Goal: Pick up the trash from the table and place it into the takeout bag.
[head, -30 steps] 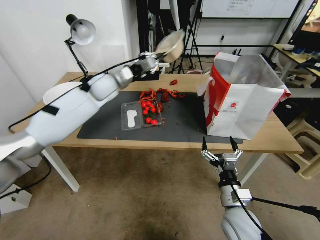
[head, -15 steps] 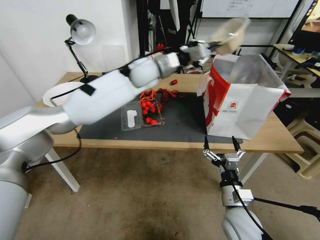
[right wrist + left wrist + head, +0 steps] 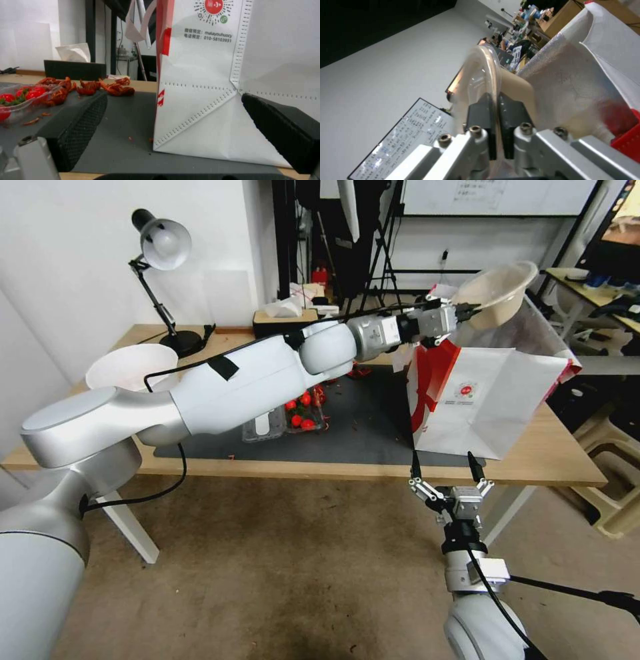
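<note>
My left gripper (image 3: 465, 311) is shut on the rim of the beige pulp bowl (image 3: 497, 292), holding it tilted above the open mouth of the takeout bag (image 3: 490, 397). In the left wrist view its fingers (image 3: 481, 117) pinch the bowl's (image 3: 516, 85) edge, with the bag's foil lining (image 3: 573, 82) just beyond. More trash lies on the table's (image 3: 533, 457) dark mat: red shell scraps (image 3: 100, 87) and a clear box of red tomatoes (image 3: 298, 413). My right gripper (image 3: 443, 468) hangs open just in front of the table's front edge, a little above the top, facing the bag (image 3: 200, 87).
A black desk lamp (image 3: 160, 247) and a black tissue box (image 3: 287, 321) stand at the table's back. A white bowl (image 3: 130, 367) sits at the left end. Stools and another desk crowd the right side, and stands fill the room behind.
My left arm swung the bowl to the right, from above the table's back edge to over the bag's mouth. The right gripper has barely moved.
</note>
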